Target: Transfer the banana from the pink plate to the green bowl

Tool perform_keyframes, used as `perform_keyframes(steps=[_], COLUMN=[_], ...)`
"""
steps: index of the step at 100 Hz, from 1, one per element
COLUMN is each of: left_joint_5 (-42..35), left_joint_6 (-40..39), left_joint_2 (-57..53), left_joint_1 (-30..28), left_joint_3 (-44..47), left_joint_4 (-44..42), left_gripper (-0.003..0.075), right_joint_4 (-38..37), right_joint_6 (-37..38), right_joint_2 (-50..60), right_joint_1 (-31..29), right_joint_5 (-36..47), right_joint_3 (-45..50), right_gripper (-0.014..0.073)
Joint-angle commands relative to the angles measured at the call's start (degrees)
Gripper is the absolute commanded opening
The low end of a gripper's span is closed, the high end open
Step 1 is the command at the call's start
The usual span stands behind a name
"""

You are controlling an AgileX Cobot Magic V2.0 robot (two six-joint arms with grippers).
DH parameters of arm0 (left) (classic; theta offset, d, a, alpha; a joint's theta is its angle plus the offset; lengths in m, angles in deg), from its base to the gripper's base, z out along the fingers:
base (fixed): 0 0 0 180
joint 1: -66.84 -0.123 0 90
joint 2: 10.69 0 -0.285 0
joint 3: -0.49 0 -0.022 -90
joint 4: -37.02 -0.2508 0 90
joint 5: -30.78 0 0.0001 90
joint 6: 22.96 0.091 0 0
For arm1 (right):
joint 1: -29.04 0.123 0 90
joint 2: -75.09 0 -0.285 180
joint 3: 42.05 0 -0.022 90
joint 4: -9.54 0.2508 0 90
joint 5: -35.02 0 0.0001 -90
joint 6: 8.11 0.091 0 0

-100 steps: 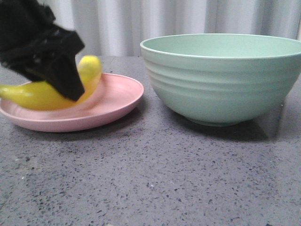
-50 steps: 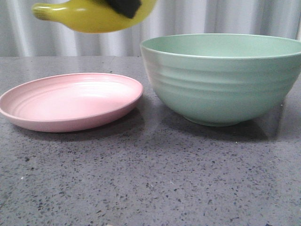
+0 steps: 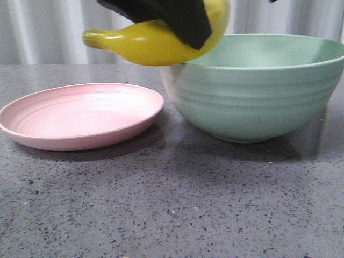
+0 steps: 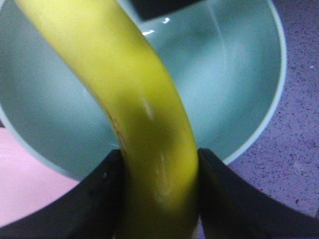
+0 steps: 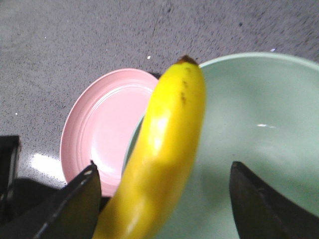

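The yellow banana hangs in the air over the near left rim of the green bowl, with its stem end pointing left towards the pink plate. My left gripper is shut on the banana's middle. In the left wrist view both black fingers press the banana at the gripper, with the bowl's inside below. The plate holds nothing. My right gripper is open above the bowl. The banana passes between its spread fingers, apart from the right finger.
The plate and bowl stand side by side on a dark grey speckled tabletop, with the plate to the left. A pale curtain hangs behind. A black part shows at the edge of the right wrist view.
The left gripper lifted the banana off the pink plate, then carried it right and a little lower, from above the plate to over the bowl's left rim. The plate is now bare.
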Motion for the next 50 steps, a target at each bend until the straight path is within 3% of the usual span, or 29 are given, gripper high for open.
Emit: perform_keyframes(steps=[1,35,42,50], left_joint_5=[-2.9,-2.0,-2.4,-3.9], left_joint_6=[0.1,0.1,0.1,0.2], left_joint_2=[-1.7,-1.7,-1.7,-1.7], left_joint_1=[0.9,0.9,0.9,0.9], left_joint_3=[-2.4,-3.3,-3.3,-3.3], left_joint_4=[1.3,1.8,1.8,1.8], left_gripper=[0.0218,0.0218,0.0218,0.0221], right_joint_4=[3.5,4.2,4.4,4.4], right_joint_6=[0.0,0.0,0.0,0.0], right_joint_2=[-1.6,-6.6,-6.6,-6.6], right_joint_1=[0.4,0.9,0.9,0.9], right_joint_5=[3.1,4.7,4.7,4.2], right_joint_3=[-3.1,-4.8,-4.8,-4.8], right_gripper=[0.0462,0.045,0.0395,0.027])
